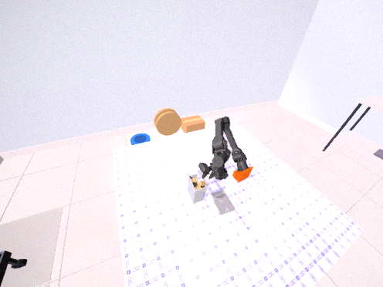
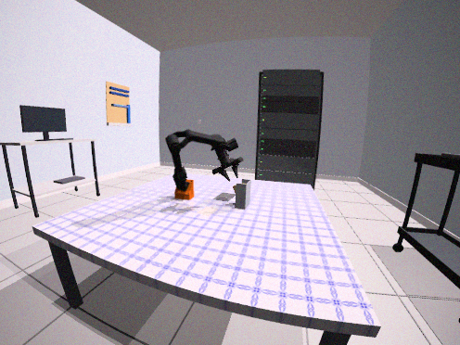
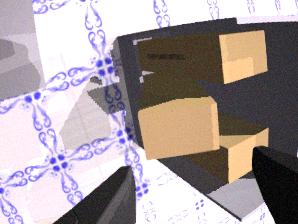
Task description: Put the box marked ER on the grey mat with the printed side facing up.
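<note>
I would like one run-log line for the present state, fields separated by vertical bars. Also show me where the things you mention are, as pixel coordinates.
gripper point(image 1: 206, 177) point(image 2: 233, 174) point(image 3: 194, 167): open, nothing held | bin point(image 1: 197, 196) point(image 2: 244, 199) point(image 3: 285, 100): three boxes inside | ER code: not readable | grey mat point(image 1: 223, 203) point(image 2: 225, 197): no box on it

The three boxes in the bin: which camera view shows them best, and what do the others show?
The wrist view: all three tan box tops appear separately. The top view shows them small and crowded; the exterior view mostly hides them behind the bin.

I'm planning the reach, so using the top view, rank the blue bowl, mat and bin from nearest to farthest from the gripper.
From the gripper, picture sides:
1. Bin: just below, slightly left.
2. Mat: lower right.
3. Blue bowl: far upper left.
</note>
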